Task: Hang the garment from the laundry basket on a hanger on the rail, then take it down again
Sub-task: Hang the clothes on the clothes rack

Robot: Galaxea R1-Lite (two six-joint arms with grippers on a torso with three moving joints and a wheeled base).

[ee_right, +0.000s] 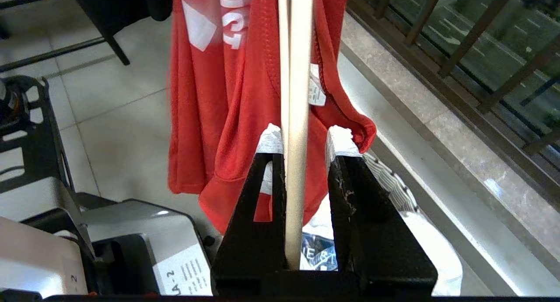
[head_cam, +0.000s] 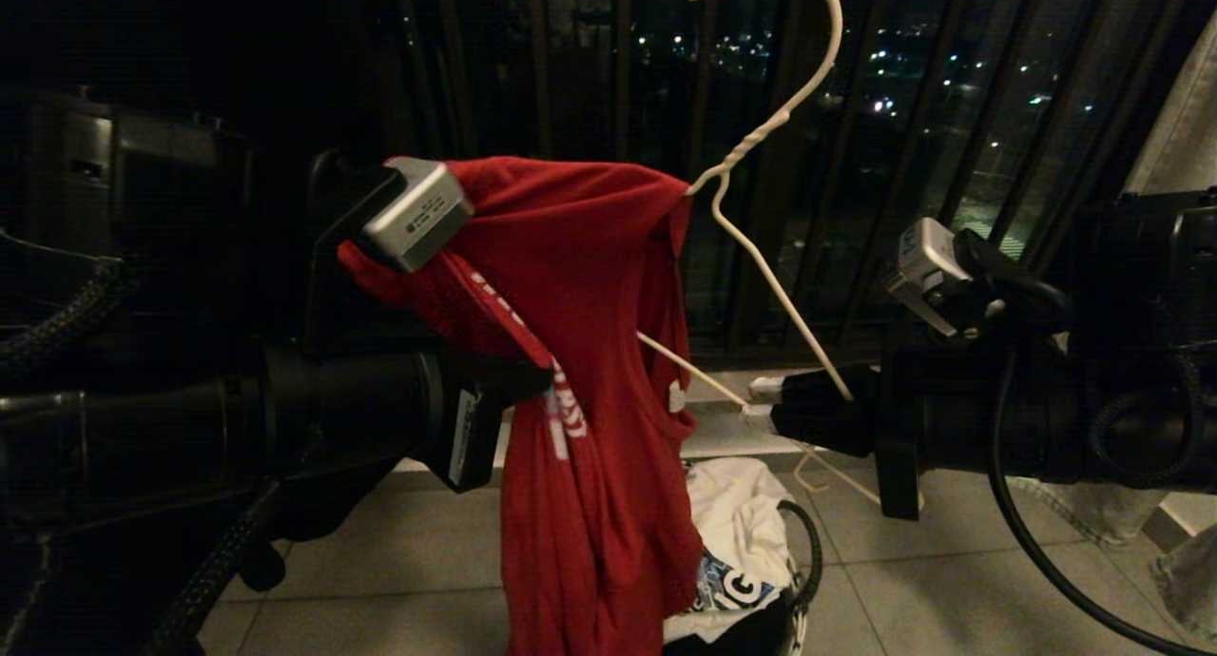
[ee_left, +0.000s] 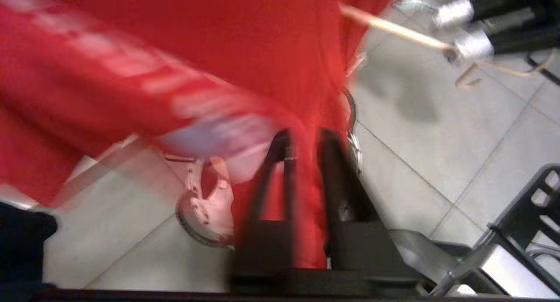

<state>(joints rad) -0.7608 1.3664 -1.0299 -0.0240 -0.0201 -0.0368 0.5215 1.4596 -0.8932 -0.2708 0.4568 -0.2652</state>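
Observation:
The red garment (head_cam: pixel 589 352) hangs in the air, draped over one arm of the white wire hanger (head_cam: pixel 751 144), lettering showing. My left gripper (head_cam: pixel 542 378) is at the garment's near edge, and in the left wrist view red cloth (ee_left: pixel 262 52) fills the narrow gap between its fingers (ee_left: pixel 304 135). My right gripper (head_cam: pixel 765 399) is shut on the hanger's lower corner; the wire (ee_right: pixel 299 118) runs between its taped fingertips (ee_right: pixel 306 140), with the garment (ee_right: pixel 227 118) beyond. The laundry basket (head_cam: pixel 808 542) stands on the floor below. The rail is out of view.
A white cloth (head_cam: pixel 737 513) and a printed dark piece lie in the basket, whose patterned rim (ee_right: pixel 389 179) shows under the right gripper. A barred window (head_cam: pixel 951 162) and a stone ledge (ee_right: pixel 415 131) close off the far side. A curtain (head_cam: pixel 1179 114) hangs at the right.

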